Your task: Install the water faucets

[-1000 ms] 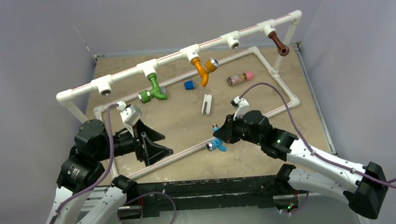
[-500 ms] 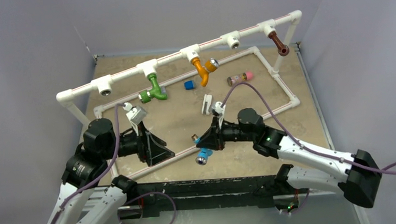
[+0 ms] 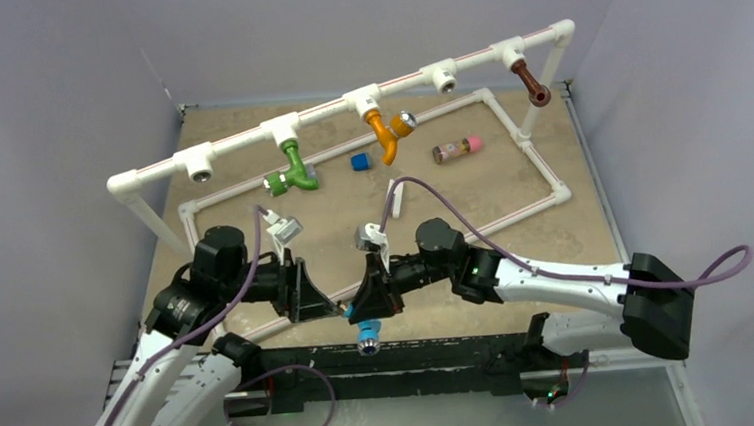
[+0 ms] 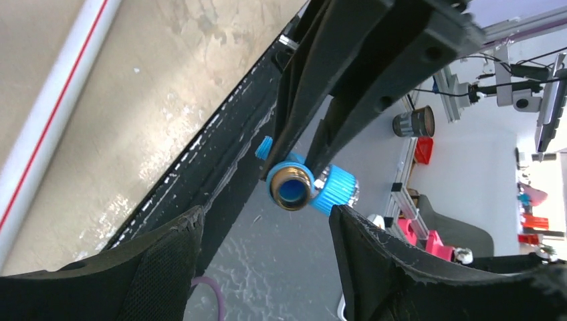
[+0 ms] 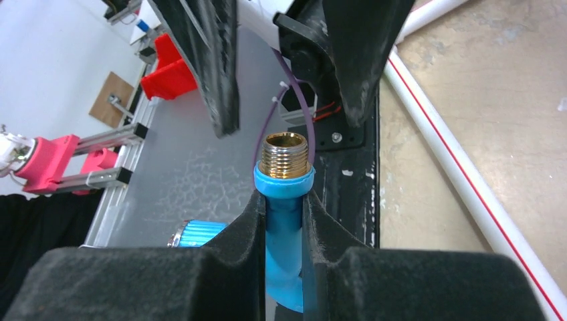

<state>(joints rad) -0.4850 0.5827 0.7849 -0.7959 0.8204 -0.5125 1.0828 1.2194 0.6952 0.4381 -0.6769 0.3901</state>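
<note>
My right gripper is shut on the blue faucet, whose brass threaded end points away from the wrist. From above, that faucet hangs below the right gripper over the table's near edge. My left gripper faces it from the left, open. In the left wrist view the faucet sits just beyond the open left gripper, untouched by its fingers. Green, orange and brown faucets hang from the white pipe rack.
Two rack sockets stand open, one at the left and one right of centre. A blue cube, a brown cylinder with a pink cap and a small white piece lie on the table. A black rail borders the near edge.
The right arm swung left and toward the near edge, carrying the blue faucet. The left gripper moved lower, and its jaws narrowed slightly.
</note>
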